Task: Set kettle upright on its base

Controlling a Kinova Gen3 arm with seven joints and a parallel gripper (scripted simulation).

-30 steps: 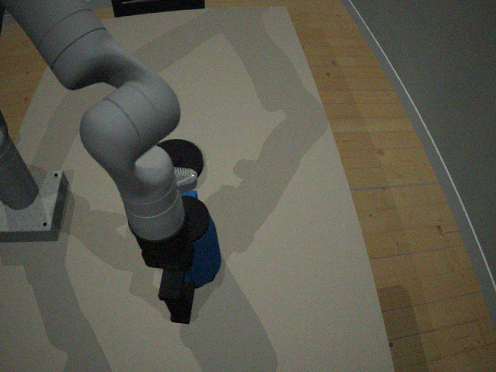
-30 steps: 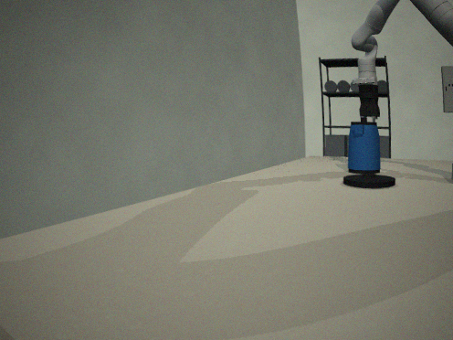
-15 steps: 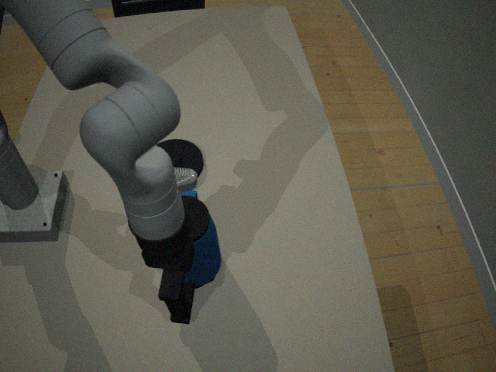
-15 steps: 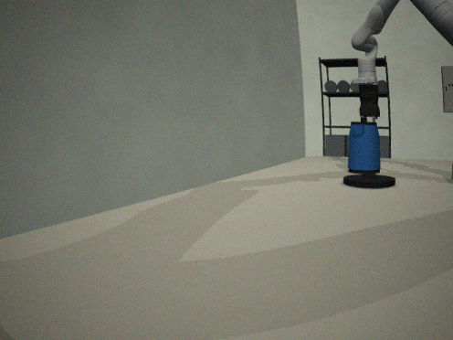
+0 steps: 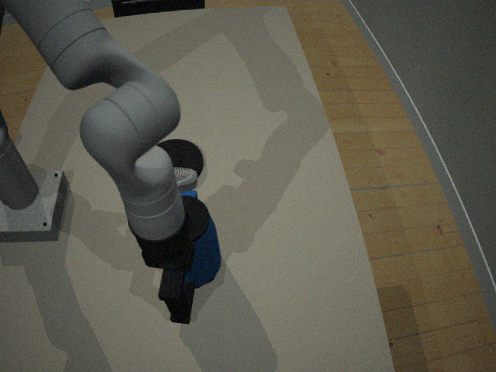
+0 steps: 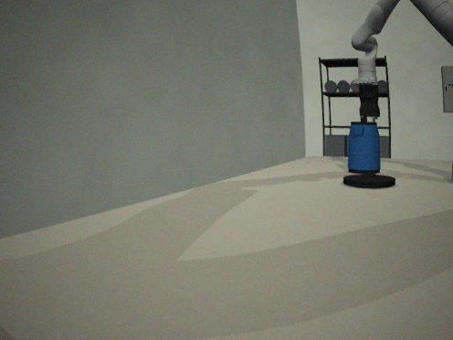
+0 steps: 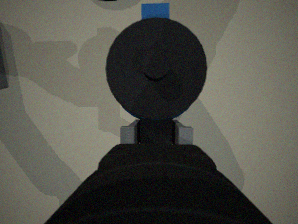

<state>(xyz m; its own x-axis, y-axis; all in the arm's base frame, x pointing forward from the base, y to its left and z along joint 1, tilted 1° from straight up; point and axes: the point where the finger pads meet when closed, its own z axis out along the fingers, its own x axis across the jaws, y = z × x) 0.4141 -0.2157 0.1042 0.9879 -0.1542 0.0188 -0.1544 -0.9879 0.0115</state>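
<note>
We are looking at what seems to be a bare test room or lab. A grey robot arm (image 5: 125,130) is standing bolted to a metal base plate (image 5: 52,220) on a pale counter (image 5: 300,250). Wooden plank flooring (image 5: 390,165) is running beside it, and plain grey walls (image 6: 137,91) are closing the room in. A black metal shelf rack (image 6: 321,105) is standing by the far wall, carrying grey rolls (image 6: 336,86) and boxes.
</note>
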